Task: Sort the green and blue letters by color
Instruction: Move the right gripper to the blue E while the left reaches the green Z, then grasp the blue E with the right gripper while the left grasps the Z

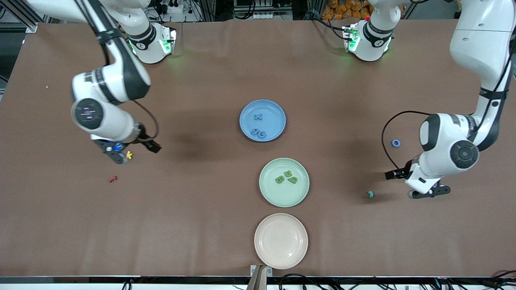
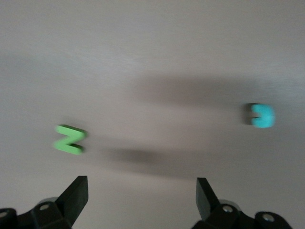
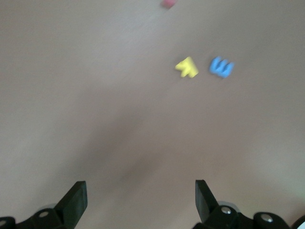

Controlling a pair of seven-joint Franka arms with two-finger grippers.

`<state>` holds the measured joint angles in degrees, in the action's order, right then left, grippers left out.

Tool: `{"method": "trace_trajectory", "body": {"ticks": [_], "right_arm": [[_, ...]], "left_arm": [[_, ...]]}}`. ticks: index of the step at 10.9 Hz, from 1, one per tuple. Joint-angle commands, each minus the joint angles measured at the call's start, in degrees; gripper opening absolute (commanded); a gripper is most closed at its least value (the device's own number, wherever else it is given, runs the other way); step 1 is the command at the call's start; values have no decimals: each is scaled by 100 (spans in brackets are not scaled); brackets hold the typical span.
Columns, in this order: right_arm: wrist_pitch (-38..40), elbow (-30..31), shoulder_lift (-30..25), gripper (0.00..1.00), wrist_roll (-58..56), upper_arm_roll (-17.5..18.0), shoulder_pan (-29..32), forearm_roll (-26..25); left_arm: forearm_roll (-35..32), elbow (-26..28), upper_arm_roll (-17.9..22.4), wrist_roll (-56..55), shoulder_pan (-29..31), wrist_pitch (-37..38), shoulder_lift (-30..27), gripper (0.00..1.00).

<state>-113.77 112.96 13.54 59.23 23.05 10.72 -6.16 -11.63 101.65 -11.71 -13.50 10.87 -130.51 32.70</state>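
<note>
The blue plate (image 1: 246, 112) holds blue letters x (image 1: 258, 117), 9 and G (image 1: 258, 132). The green plate (image 1: 268, 193) holds three olive-green letters (image 1: 285, 177). A blue o (image 1: 396, 142) lies on the table near the left arm. My left gripper (image 1: 428, 192) (image 2: 142, 183) is open and empty, low over the table beside the teal piece (image 1: 370, 194) (image 2: 262, 116). A green N (image 2: 70, 139) lies on the table in the left wrist view; the arm hides it in the front view. My right gripper (image 1: 115, 153) (image 3: 140, 187) is open and empty over a blue m (image 1: 117, 147) (image 3: 221, 67).
A yellow k (image 1: 129, 154) (image 3: 187, 67) lies beside the blue m. A red squiggle (image 1: 113, 179) lies nearer the front camera than the k. An empty beige plate (image 1: 281, 241) sits near the front edge, in line with the other two plates.
</note>
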Motion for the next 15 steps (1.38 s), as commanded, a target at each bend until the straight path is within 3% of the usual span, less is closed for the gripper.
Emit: {"method": "trace_trajectory", "body": {"ticks": [1, 3, 7, 10, 15], "right_arm": [[-93, 341, -326, 100, -96, 41, 946, 0], [-529, 769, -387, 100, -489, -212, 1264, 0], [-2603, 1956, -318, 100, -799, -740, 1450, 9], [-2921, 2115, -54, 92, -799, -820, 1424, 9], [-3844, 2362, 315, 89, -799, -934, 1433, 0]], "left_arm": [[-261, 154, -68, 1128, 512, -474, 25, 100], [-418, 101, -68, 1742, 828, -1017, 278, 100], [-419, -83, -60, 2097, 865, -1152, 684, 100], [-410, -92, -33, 2368, 873, -1143, 702, 100], [-410, -145, -24, 2405, 882, -1143, 834, 100]]}}
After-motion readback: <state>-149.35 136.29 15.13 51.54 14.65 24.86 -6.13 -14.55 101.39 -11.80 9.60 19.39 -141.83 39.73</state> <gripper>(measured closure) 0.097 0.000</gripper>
